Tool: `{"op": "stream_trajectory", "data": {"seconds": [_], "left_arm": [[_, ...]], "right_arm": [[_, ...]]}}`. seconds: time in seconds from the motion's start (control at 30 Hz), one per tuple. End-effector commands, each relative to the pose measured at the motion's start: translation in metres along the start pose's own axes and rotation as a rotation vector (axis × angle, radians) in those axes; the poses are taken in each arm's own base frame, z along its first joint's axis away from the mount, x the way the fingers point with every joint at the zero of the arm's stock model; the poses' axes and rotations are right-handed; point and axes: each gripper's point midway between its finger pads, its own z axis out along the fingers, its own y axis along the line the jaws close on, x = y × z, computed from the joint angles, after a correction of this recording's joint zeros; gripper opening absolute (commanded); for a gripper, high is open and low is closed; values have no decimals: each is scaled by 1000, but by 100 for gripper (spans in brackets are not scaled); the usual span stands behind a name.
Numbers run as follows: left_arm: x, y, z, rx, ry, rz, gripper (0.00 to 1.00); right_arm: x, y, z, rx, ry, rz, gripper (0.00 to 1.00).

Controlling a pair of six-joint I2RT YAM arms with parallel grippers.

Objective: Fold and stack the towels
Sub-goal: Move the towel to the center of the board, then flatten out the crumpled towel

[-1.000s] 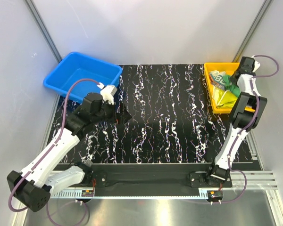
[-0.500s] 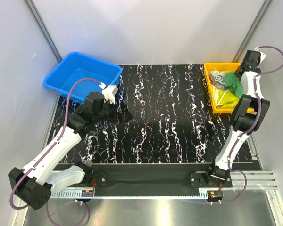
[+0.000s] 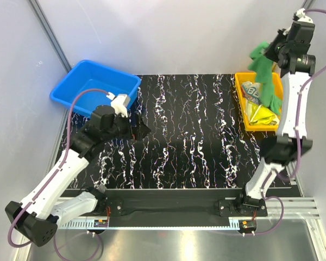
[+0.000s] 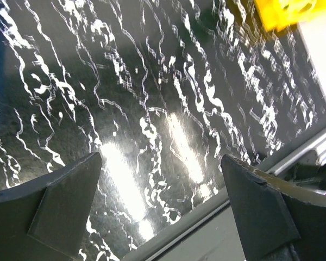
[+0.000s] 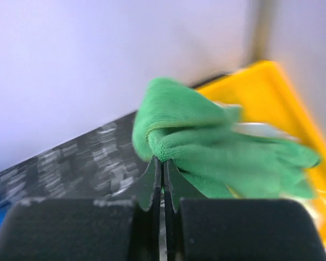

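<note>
The green towel (image 3: 265,76) has gone up. 0.5 s ago it lay bunched in the yellow bin (image 3: 239,100); now we see it hanging high over that bin, and we cannot tell whether its lower end is clear of the contents. The right gripper (image 5: 163,167) has risen with it, and the wrist view shows its jaws pinched together on a fold of the cloth. We judge that the 1st towel is being drawn out for folding, since nothing is spread on the table (image 3: 195,141) yet. 2 remain crumpled in the bin: the yellow towel (image 3: 261,114) and the striped towel (image 3: 252,90). The left gripper (image 3: 137,129) has shifted only slightly since 1 s ago. It hovers over the table near the blue bin (image 3: 70,89), fingers spread wide, nothing between them.
</note>
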Motion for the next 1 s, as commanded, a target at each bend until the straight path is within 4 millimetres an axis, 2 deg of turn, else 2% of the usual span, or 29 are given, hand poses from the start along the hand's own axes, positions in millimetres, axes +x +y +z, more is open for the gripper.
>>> {"op": "stream_trajectory", "data": {"seconds": [0.0, 0.03, 0.07, 0.1, 0.13, 0.17, 0.2, 0.23, 0.27, 0.3, 0.33, 0.37, 0.4, 0.43, 0.5, 0.53, 0.57, 0.6, 0.67, 0.7, 0.73, 0.77, 0.8, 0.83, 0.87, 0.9, 0.93, 0.97], "left_arm": [[-52, -7, -24, -26, -166, -12, 99], [-59, -8, -30, -36, -183, -17, 99], [-62, -5, -32, -48, -187, -25, 99], [-63, -4, -34, -53, -189, -35, 99], [-62, -2, -35, -57, -180, -42, 99], [-60, -1, -36, -60, -172, -48, 99], [-57, 0, -36, -62, -164, -50, 99], [-48, 4, -34, -74, -139, -56, 99], [-44, 8, -34, -88, -130, -59, 99], [-40, 11, -34, -100, -117, -64, 99], [-33, 15, -33, -116, -100, -70, 99], [-31, 19, -33, -130, -98, -73, 99], [-28, 21, -33, -138, -95, -75, 99], [-23, 26, -31, -157, -89, -83, 99], [-17, 29, -29, -161, -82, -81, 99], [-15, 28, -26, -148, -74, -77, 98], [-14, 30, -21, -152, -64, -73, 98], [-12, 31, -17, -152, -52, -70, 98], [-19, 29, -10, -146, -54, -71, 96], [-17, 32, 2, -152, -26, -75, 96], [-26, 27, 9, -131, -41, -72, 95], [-25, 24, 18, -104, -17, -78, 93], [-23, 24, 34, -97, 16, -84, 92], [-27, 18, 46, -58, 17, -81, 91], [-26, 14, 56, -39, 32, -76, 90], [-14, 18, 78, -46, 87, -86, 89], [-18, 8, 88, -15, 90, -76, 89], [-16, 5, 97, -2, 110, -74, 86]], "right_arm": [[-20, 92, -112, -392, -5, 72, 0], [11, 98, -110, -427, 82, 86, 0], [27, 112, -121, -474, 124, 107, 0], [29, 126, -152, -544, 107, 101, 0], [79, 127, -144, -554, 226, 113, 0], [99, 135, -154, -597, 269, 131, 0], [114, 159, -186, -698, 272, 107, 0], [173, 153, -181, -687, 409, 118, 0], [201, 157, -190, -695, 474, 139, 0], [219, 170, -214, -774, 478, 122, 0], [286, 157, -215, -749, 612, 123, 0], [313, 154, -222, -744, 659, 145, 0], [329, 155, -229, -774, 652, 146, 1], [383, 144, -241, -757, 769, 125, 3], [417, 131, -250, -712, 858, 106, 9], [426, 122, -252, -679, 881, 82, 13], [428, 111, -255, -637, 889, 64, 21], [424, 105, -248, -584, 849, 53, 30], [406, 105, -244, -560, 779, 52, 41], [397, 98, -235, -496, 721, 43, 43], [383, 100, -229, -471, 666, 38, 44], [376, 94, -220, -421, 628, 19, 44], [369, 82, -198, -310, 562, -13, 44], [351, 84, -186, -268, 495, -33, 43], [354, 72, -165, -173, 494, -82, 42], [345, 62, -147, -91, 451, -108, 41], [325, 69, -134, -83, 413, -124, 41], [336, 64, -114, -35, 455, -148, 40]]}}
